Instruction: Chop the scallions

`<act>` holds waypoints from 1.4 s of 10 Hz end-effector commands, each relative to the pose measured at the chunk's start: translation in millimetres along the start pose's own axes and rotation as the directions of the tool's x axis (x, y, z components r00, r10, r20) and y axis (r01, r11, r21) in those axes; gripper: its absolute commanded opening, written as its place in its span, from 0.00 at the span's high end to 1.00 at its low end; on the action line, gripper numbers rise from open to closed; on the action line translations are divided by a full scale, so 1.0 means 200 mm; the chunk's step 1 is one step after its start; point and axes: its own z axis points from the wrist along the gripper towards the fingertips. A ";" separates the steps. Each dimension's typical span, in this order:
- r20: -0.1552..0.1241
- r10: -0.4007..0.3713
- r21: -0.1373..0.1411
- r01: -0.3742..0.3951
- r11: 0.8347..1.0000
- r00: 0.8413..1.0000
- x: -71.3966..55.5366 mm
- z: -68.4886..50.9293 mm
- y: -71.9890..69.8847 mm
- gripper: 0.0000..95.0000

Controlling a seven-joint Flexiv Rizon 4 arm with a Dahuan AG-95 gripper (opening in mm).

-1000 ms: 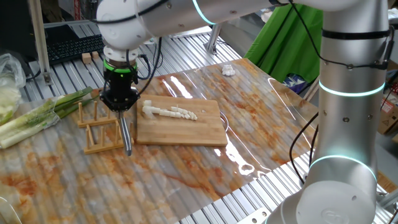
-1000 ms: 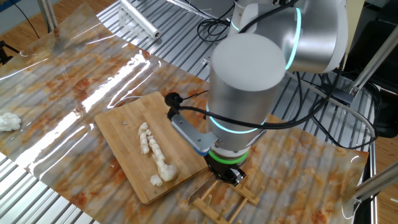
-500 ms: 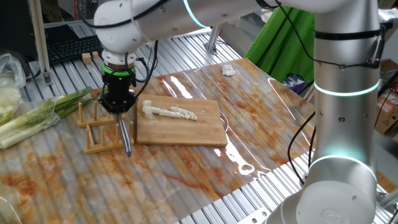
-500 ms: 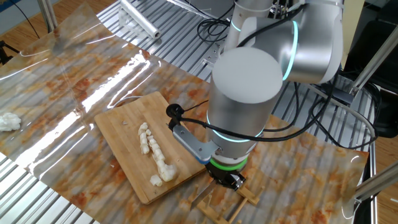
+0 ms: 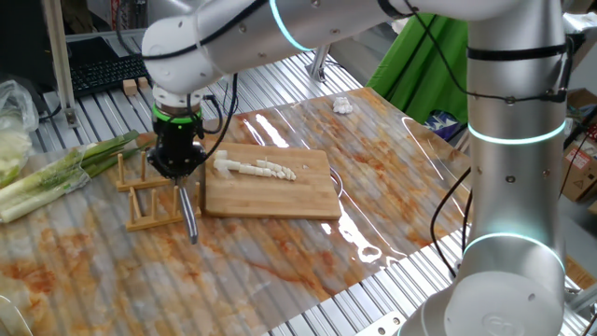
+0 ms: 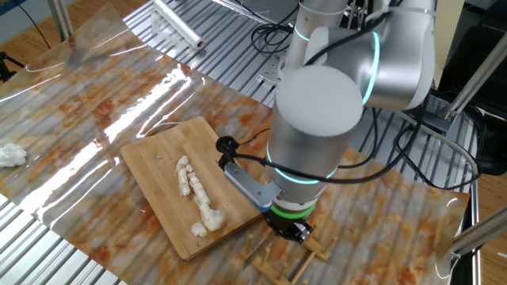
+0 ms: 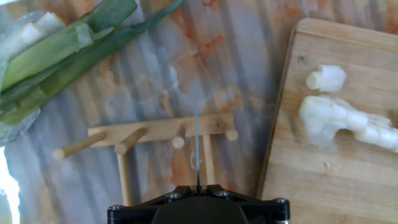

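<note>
The scallions [image 5: 254, 168] lie as a row of short white segments on the wooden board [image 5: 280, 198]. They also show in the other fixed view [image 6: 196, 198] and at the right of the hand view [image 7: 348, 118]. My gripper [image 5: 178, 166] is shut on the slim grey knife [image 5: 189, 210], blade pointing down. It hangs left of the board, over the wooden peg rack [image 5: 149, 194]. In the hand view the gripper [image 7: 198, 185] holds the knife [image 7: 197, 146] edge-on above the rack [image 7: 155, 138]. In the other fixed view the arm hides most of the gripper [image 6: 287, 229].
A bunch of thick green-and-white leafy stalks [image 5: 56, 173] lies left of the rack, also in the hand view [image 7: 62, 50]. A white crumpled wad [image 5: 342, 105] sits at the far side of the mat. The board's edge [image 7: 277, 124] is close to the rack.
My gripper with the knife has moved slightly down, over the rack. The scallion pieces have not moved.
</note>
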 end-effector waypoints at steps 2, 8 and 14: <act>0.003 -0.001 0.003 0.001 1.000 1.000 0.00 0.02 -0.01 1.00; -0.001 0.022 0.032 -0.022 0.999 1.000 -0.01 0.02 -0.01 0.80; -0.014 0.040 0.036 -0.040 0.999 0.999 0.01 -0.04 -0.01 0.80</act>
